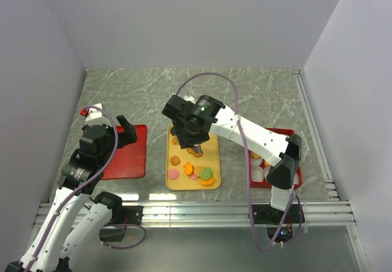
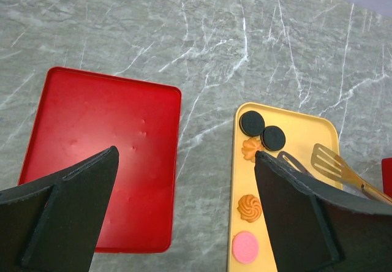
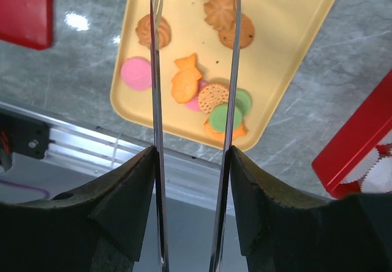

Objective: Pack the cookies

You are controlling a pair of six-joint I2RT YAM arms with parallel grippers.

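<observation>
Top view: my right pincer (image 1: 193, 140) hung over yellow tray (image 1: 211, 155) by bench's near edge; cookies (image 1: 197, 174) lay on tray. Left wrist: my left pincer (image 2: 187, 155) gaped, released, above red tray (image 2: 104, 131). Right wrist: right pincer clenched metal tongs (image 3: 155, 70), blades apart.

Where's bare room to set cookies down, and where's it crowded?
The left red tray looks bare; so is the marble strip between it and the yellow tray. Crowded: the yellow tray's near end, cookies overlapping, tongs over it.
</observation>
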